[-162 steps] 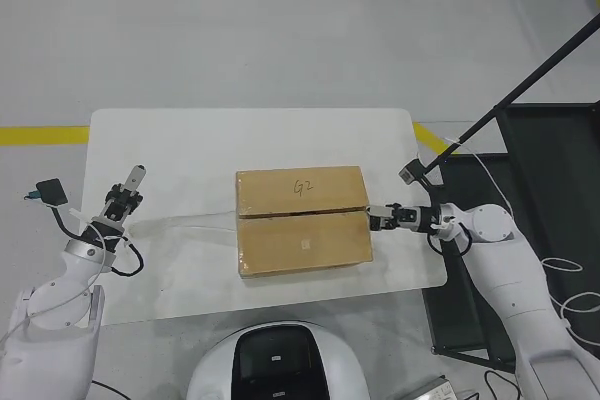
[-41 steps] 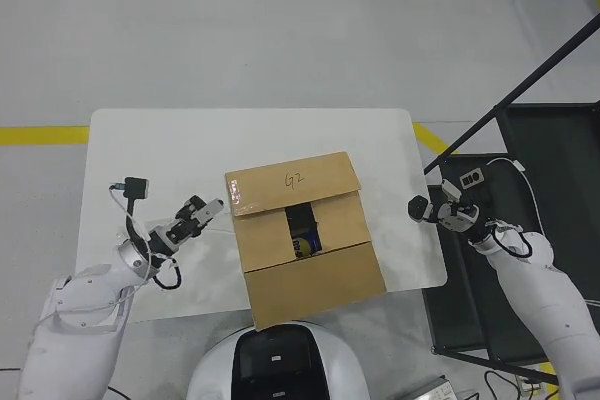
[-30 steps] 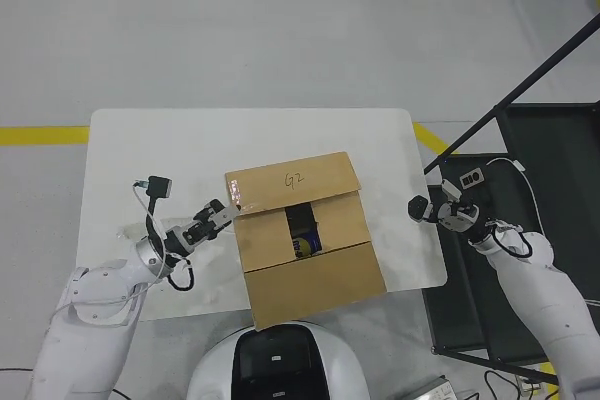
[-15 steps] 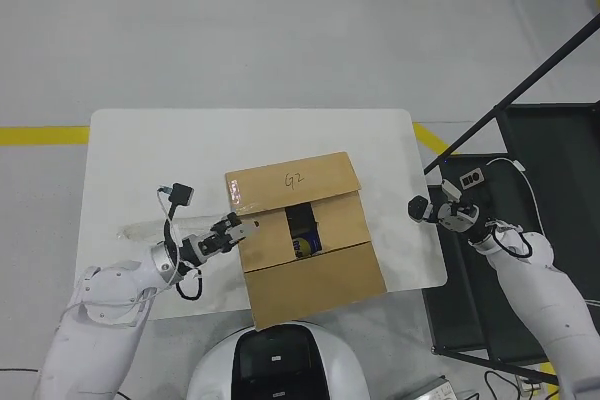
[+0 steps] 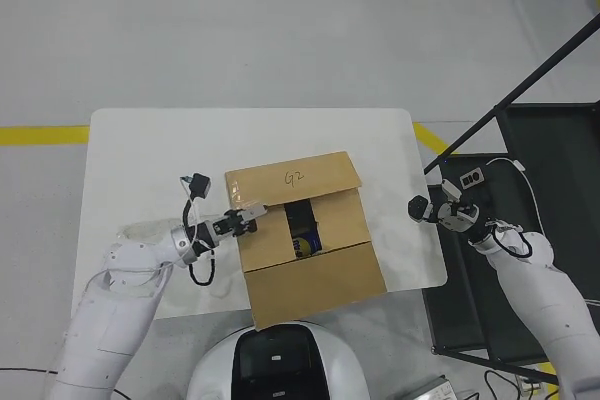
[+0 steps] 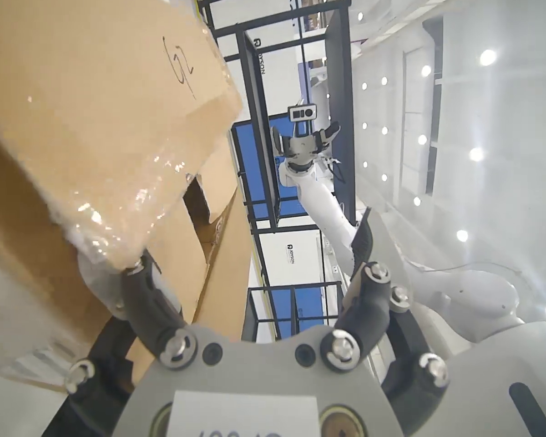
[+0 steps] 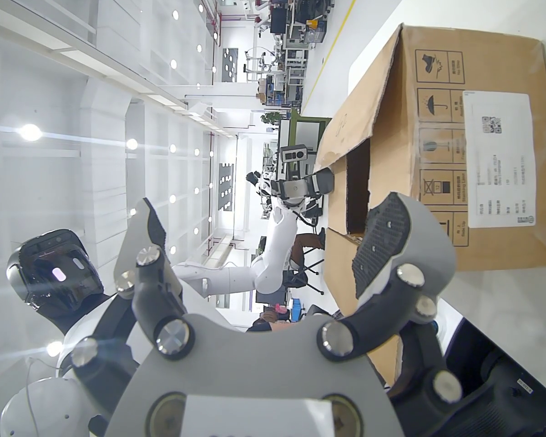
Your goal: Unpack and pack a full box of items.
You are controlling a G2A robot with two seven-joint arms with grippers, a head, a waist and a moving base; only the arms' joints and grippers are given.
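Note:
A brown cardboard box [image 5: 305, 235] marked in pen stands mid-table, slightly turned. Its two top flaps are parted, and a blue and yellow item [image 5: 302, 241] shows in the dark gap. My left gripper [image 5: 248, 217] is open at the box's left side, level with the gap. In the left wrist view one fingertip [image 6: 136, 270] touches the taped corner of the far flap [image 6: 95, 93]. My right gripper [image 5: 430, 208] hangs open just off the table's right edge, apart from the box [image 7: 459, 161], with nothing between its fingers [image 7: 382, 234].
The white table [image 5: 160, 150] has bare surface left of and behind the box. A dark metal rack [image 5: 540, 200] stands close on the right, beside the right arm. A yellow floor line [image 5: 30, 134] runs behind the table.
The box, closed 5.4 s ago, now has its flaps parted and sits turned. The right gripper left the seam earlier and has held still. The left gripper moved rightward to the box's left edge.

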